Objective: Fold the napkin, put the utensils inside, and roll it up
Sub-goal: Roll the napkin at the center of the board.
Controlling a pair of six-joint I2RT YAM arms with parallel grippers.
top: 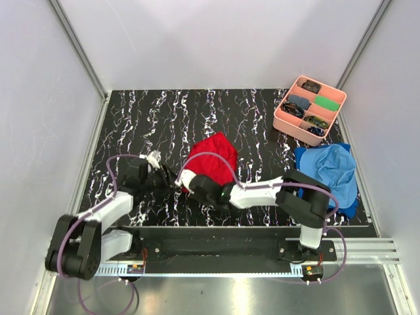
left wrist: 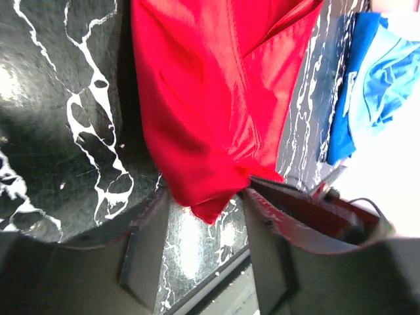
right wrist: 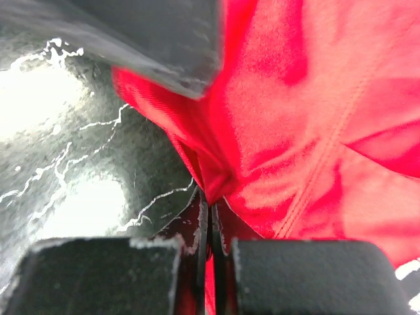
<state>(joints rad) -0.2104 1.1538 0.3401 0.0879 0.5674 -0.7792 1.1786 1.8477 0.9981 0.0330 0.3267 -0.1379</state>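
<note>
Right wrist view shows the right gripper (right wrist: 210, 220) pinched shut on the napkin (right wrist: 308, 118); left gripper (left wrist: 205, 252) stands open.

napkin (top: 215, 154) | bright red, soft | bunched in folds | lying middle of table (top: 131, 118)

The top view is evenly bright under soft overhead light; the white walls bounce it around, and the arms cast only faint shadows on the glossy bench (top: 144, 118). In the left wrist view, white glare pools on the bench, the right edge beside the blue cloth (left wrist: 380, 85) burns out to white, and the left claw (left wrist: 202, 220) sits dark and blurred. In the right wrist view, the napkin (right wrist: 315, 131) is soft from closeness, glare flares at the left, and the right claw (right wrist: 210, 213) is murky
</note>
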